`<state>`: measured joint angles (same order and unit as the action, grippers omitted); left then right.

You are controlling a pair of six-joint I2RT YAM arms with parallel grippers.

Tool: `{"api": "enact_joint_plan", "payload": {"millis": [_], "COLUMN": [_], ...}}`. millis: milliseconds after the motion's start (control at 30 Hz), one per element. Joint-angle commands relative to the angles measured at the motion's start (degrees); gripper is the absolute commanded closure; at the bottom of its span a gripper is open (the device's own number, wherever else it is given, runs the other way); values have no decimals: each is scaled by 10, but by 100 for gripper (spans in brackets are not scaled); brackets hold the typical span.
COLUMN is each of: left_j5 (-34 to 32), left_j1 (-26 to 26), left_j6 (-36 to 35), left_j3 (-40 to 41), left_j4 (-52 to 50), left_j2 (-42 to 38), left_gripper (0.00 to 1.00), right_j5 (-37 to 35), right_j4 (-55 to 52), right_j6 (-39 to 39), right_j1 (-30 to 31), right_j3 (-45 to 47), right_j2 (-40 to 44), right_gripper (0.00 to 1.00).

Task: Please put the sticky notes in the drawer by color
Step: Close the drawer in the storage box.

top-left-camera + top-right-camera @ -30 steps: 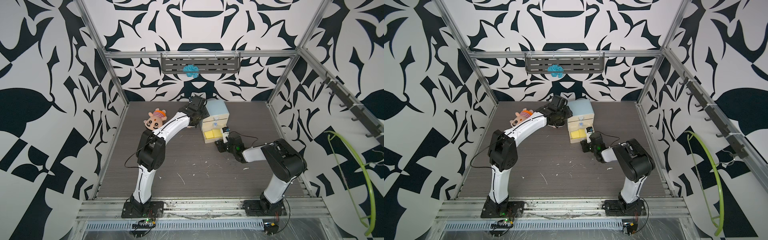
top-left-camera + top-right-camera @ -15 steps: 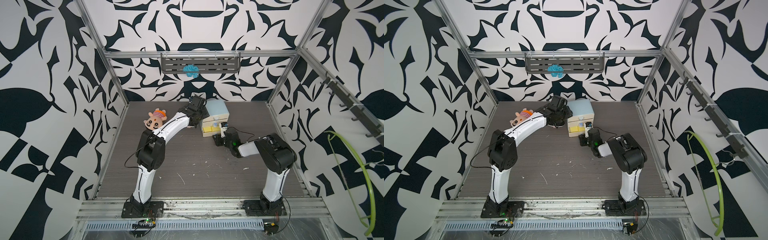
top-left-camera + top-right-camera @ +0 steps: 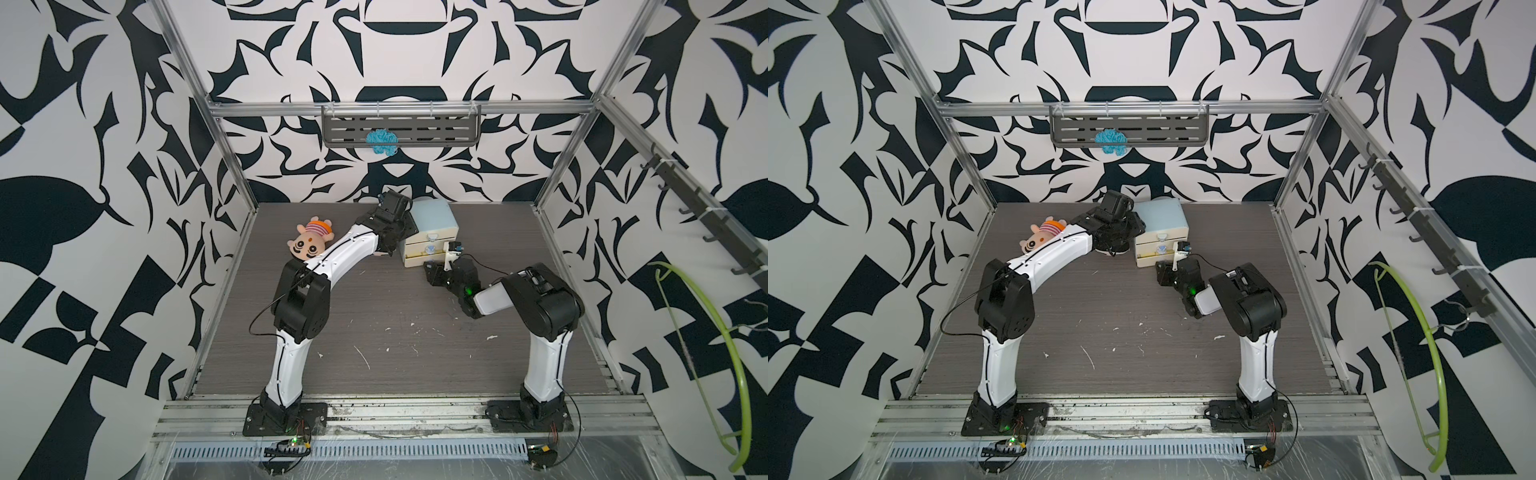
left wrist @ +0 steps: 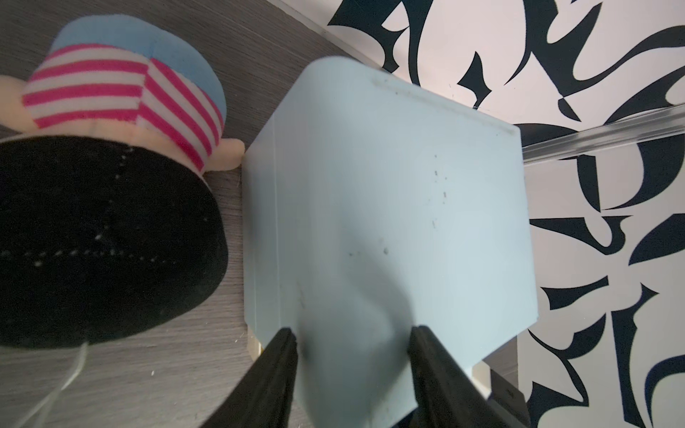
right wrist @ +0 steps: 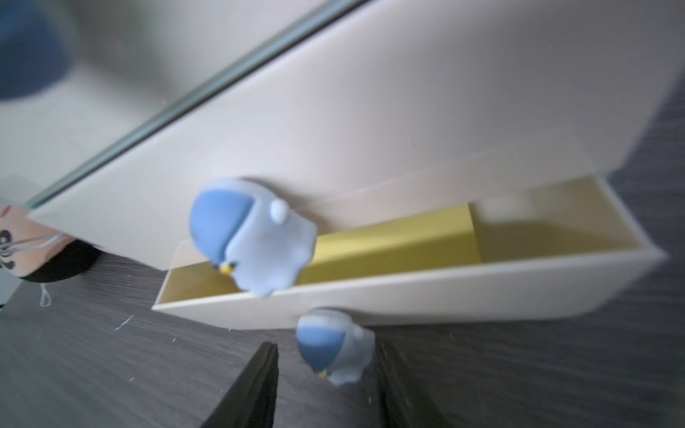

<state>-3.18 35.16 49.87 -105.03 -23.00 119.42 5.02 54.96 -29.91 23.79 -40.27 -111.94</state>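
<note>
One yellow pad (image 5: 396,237) is in sight, and it lies flat inside the bottom drawer (image 5: 407,296), which stands just ajar, a narrow slot. No green or pink pad shows anywhere. In both top views the desk (image 3: 374,332) carries no loose pads, so the sorting looks all but finished. The rest are most likely tucked behind the two shut drawers above, though nothing confirms that.

What seems left is to nudge this drawer home. The right claw (image 5: 326,346) sits low at the drawer's front, spread, with a finger on either side of the knob (image 5: 333,348). A gap shows on one side, so it is not pinching.

The cabinet (image 3: 430,216) stands toward the back of the desk. The left claw (image 4: 352,330) is up at its blue top, fingers apart with its edge between them; it looks like bracing. A plush toy (image 3: 311,245) lies near the cabinet, on the left arm's side.
</note>
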Motion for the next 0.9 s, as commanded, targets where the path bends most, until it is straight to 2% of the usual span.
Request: {"api": "enact_joint_plan", "payload": {"millis": [0, 133, 267, 400, 567, 867], "left_j5": [0, 1, 3, 2, 5, 11], "left_j1": [-4, -5, -6, -7, -8, -8], "left_j6": [-13, -14, -17, -18, -18, -23], "left_j3": [28, 30, 33, 37, 39, 39], "left_j4": [-78, -77, -79, -80, -79, -77], "left_j2": [18, 18, 17, 13, 12, 14], "left_gripper": [46, 46, 46, 46, 46, 46], "right_j5": [-18, -52, -69, -75, -70, -67], "right_j4": [63, 79, 80, 89, 95, 103], "right_j6": [-29, -37, -38, -51, -75, -100], "right_j1": [4, 4, 4, 4, 4, 4], "right_j3": [25, 38, 19, -4, -36, -88], "right_j2": [31, 31, 16, -14, -45, -74], "right_gripper": [53, 63, 77, 86, 90, 90]}}
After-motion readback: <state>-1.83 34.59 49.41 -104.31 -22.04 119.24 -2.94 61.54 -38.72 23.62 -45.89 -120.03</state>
